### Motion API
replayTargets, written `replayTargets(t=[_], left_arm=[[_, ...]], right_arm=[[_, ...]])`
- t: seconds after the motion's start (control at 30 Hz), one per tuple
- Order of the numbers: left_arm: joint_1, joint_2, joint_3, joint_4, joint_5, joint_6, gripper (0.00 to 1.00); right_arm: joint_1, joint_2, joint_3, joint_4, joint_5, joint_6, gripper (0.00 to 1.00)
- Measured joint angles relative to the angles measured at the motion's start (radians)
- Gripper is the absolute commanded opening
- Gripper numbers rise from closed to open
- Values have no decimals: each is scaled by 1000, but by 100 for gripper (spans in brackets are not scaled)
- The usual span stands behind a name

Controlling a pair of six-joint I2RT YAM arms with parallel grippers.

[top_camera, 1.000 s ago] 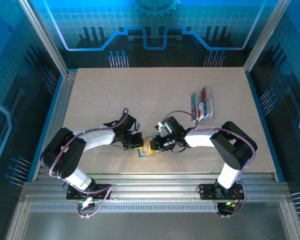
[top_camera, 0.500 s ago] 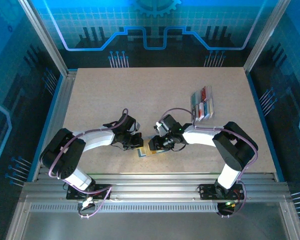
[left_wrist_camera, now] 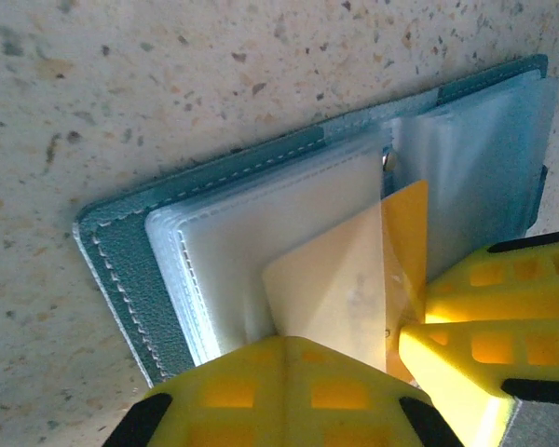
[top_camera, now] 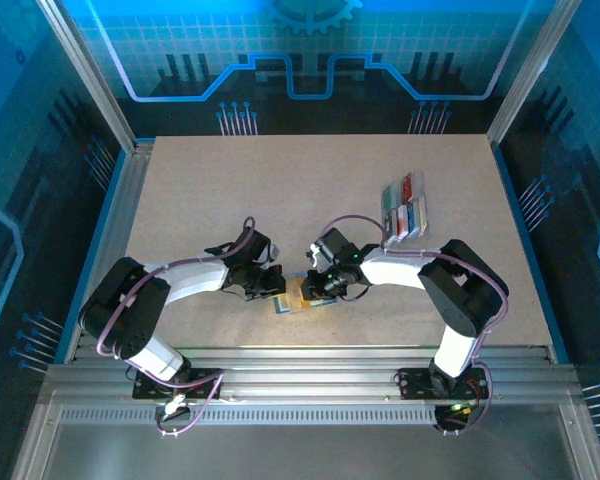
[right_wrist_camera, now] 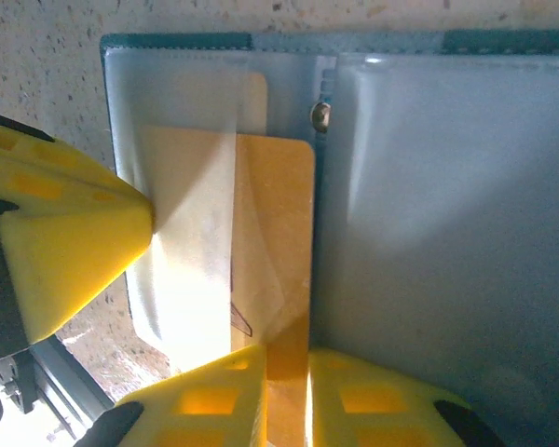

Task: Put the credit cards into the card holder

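Note:
The card holder (top_camera: 302, 301) lies open near the table's front edge, its slate-blue cover (left_wrist_camera: 121, 251) under clear sleeves (right_wrist_camera: 447, 233). A yellow credit card (right_wrist_camera: 275, 205) sits partly inside a left-hand sleeve, and its bare corner (left_wrist_camera: 405, 228) sticks out. My right gripper (right_wrist_camera: 287, 352) is part open at the card's near end. My left gripper (left_wrist_camera: 303, 340) is shut, its tip pressed on the sleeves just left of the card. In the top view the left gripper (top_camera: 271, 286) and right gripper (top_camera: 316, 286) meet over the holder. More credit cards (top_camera: 404, 205) stand in a clear tray.
The clear compartment tray (top_camera: 403, 232) stands at the right, behind the right arm. The metal rail of the table's front edge (top_camera: 300, 350) runs close below the card holder. Speckled tabletop (top_camera: 230, 190) stretches behind the arms.
My right gripper has moved slightly left, towards the holder's left half, and less of the yellow card shows in the top view. The left gripper has stayed put.

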Motion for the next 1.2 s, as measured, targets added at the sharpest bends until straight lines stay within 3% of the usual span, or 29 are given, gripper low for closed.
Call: replayTargets(t=[0.27,0.47,0.87,1.2], left_arm=[[13,-31,-5,-33,27,-6,3],[102,-144,-18,-48,87,-30,5],[138,-118,-35,-51,99,-26,3],[138,-44,-42,-36,99,-22,3]], right_arm=[[18,5,7,39,12,20,31],[18,-24,10,8,38,-4,40],[42,-77,28,-147,110,-93,36],[105,-100,31,-217,194,-191,40]])
